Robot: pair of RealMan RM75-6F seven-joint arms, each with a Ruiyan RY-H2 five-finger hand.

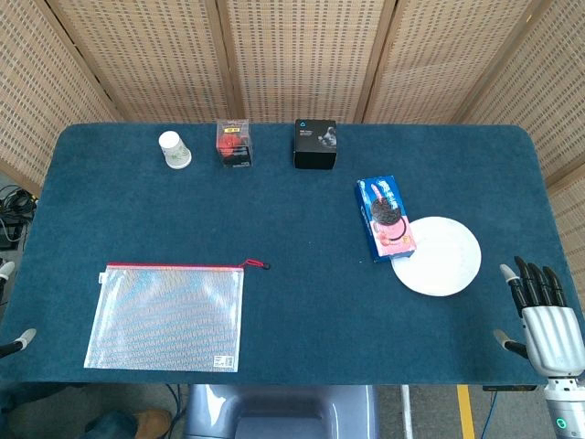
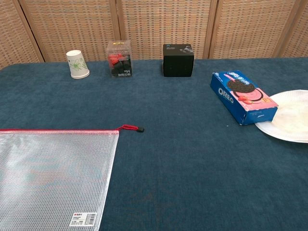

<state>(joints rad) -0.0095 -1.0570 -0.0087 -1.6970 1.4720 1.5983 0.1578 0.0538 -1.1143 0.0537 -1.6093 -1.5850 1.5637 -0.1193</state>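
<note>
Head view shows the right hand point(image 1: 546, 322) at the table's point(image 1: 302, 302) near right corner, fingers straight, slightly apart, holding nothing; nearest it lies a white plate point(image 1: 443, 261) with a cookie box point(image 1: 385, 217) overlapping its left rim. Only fingertips of the left hand point(image 1: 16, 343) show at the near left edge, beside a mesh zip pouch point(image 1: 164, 315); they stand wide apart, the hand open. Along the far edge stand a paper cup point(image 1: 174, 150), a clear box point(image 1: 234, 144) and a black box point(image 1: 315, 144).

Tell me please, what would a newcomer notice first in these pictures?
Probably the blue Oreo box, lying with one end on the rim of the white plate at the table's right. Next, the large mesh zipper pouch lying flat at the near left. The right hand rests open at the near right edge.
</note>
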